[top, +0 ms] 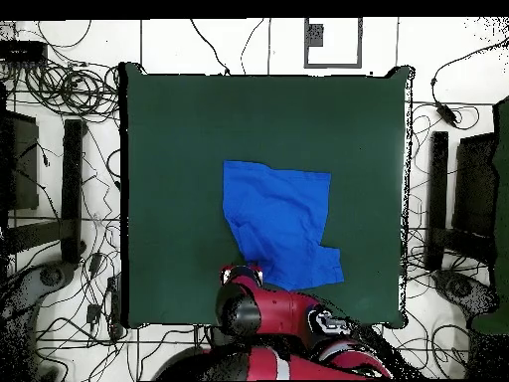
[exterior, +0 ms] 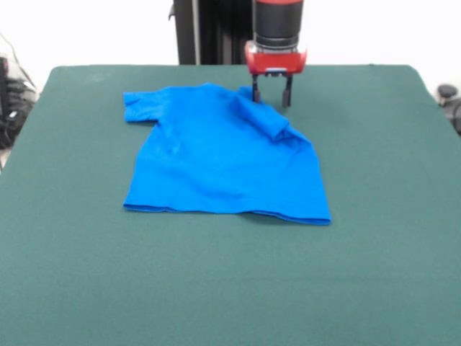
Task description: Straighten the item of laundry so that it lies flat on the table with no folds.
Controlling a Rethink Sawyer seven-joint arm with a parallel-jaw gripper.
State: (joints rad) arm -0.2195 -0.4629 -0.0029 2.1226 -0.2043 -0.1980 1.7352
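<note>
Broad bare felt surrounds the T-shirt [exterior: 223,155] on the table [exterior: 230,288], widest toward the edge opposite the robot and along both side edges. The shirt lies nearer the robot's edge, hem toward the far side, one sleeve spread flat, the other shoulder bunched into a rolled fold. The gripper [exterior: 271,94] stands at that bunched shoulder, fingers parted and pointing straight down, tips at the fabric's edge. The red arm [top: 288,318] descends vertically from the robot's side.
</note>
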